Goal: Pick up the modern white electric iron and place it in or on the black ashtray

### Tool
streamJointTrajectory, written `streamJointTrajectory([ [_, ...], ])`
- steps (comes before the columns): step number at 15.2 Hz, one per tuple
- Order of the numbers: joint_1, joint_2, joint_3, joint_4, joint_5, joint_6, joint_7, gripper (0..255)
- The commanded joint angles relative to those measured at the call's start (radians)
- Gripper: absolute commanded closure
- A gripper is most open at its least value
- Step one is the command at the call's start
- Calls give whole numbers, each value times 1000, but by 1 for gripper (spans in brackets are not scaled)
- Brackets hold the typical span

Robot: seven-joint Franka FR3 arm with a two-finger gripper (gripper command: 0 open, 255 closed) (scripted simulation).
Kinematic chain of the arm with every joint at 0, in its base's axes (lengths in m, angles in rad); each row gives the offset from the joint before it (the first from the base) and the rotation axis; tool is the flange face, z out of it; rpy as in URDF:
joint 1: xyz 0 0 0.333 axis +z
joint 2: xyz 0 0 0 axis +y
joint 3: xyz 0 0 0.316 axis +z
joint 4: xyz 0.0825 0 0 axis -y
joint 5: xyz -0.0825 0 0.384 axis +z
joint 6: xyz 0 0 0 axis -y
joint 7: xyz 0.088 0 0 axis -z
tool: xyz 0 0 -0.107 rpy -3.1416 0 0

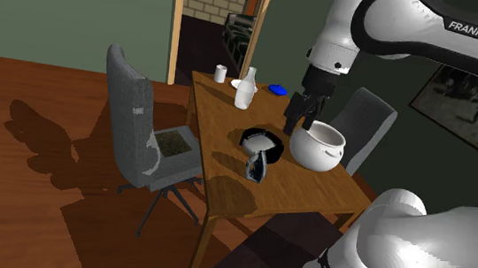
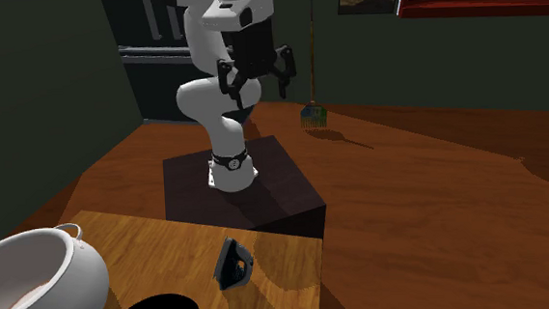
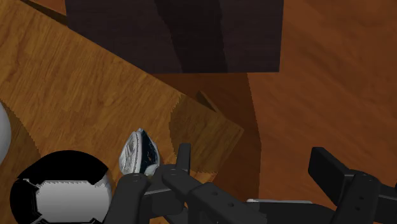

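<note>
The green-walled room has a wooden floor [image 1: 34, 217] and a grey office chair [image 1: 140, 129] drawn up to the wooden counter [image 1: 312, 193]. On the counter a white two-handled pot [image 1: 318, 146] stands near the black ashtray [image 1: 262, 140]. The pale electric iron [image 1: 257, 164] stands just beside the ashtray, toward the counter edge nearest the stand [image 2: 255, 188], and seems upended with its long axis rising. The gripper [image 1: 298, 123] hangs well above the counter, fingers wide apart and holding nothing, so the iron lies below it and toward the shoulder view's left.
</note>
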Motion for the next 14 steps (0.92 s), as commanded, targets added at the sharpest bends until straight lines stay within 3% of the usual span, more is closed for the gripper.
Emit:
streamJointTrajectory([
  [1, 0, 0, 0, 0, 0, 0, 0, 0],
  [14, -67, 498, -48, 94, -144, 184, -68, 0],
])
